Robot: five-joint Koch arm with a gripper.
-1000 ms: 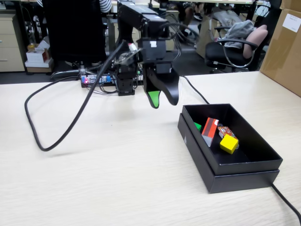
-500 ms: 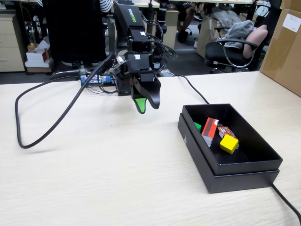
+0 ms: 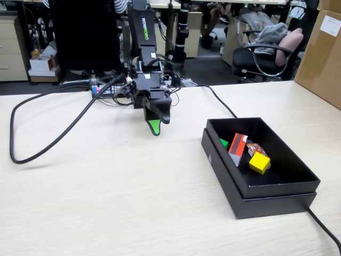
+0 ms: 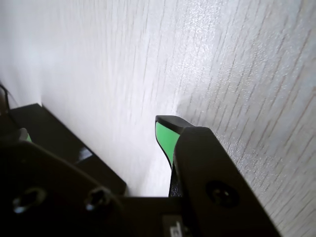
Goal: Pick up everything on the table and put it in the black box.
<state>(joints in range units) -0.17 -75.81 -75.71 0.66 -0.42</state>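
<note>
Looking from the near edge of the table (image 3: 133,213), I see only bare wood grain in front; nothing loose is lying on the stretch this fixed view covers. A little further in, on the right, sits the black box (image 3: 256,200), with a dark cable (image 3: 325,226) trailing off behind its near corner.

Inside the box I can count the yellow cube (image 3: 259,162) nearest me, the orange patterned packet (image 3: 255,148) just behind it, the red pack (image 3: 237,149) propped on end against the left wall, and a sliver of the green cube (image 3: 224,143) tucked beside the pack. So by my reading all four things I was meant to collect are already in the box, and nothing is left to fetch.

Further back, left of the box and well apart from it, the gripper (image 3: 155,127) hangs above the table, pointing down, carrying nothing. In the fixed view its black tip and green-faced tip overlap, and in the wrist view (image 4: 170,136) one jaw lies behind the other with a single green-lined tip showing, so I cannot tell whether the pincer is closed or parted. Beyond it stands the arm's base, with a thick black cable (image 3: 48,146) looping out across the left of the tabletop.

My judgement: the task looks complete, apart from parking the arm.
</note>
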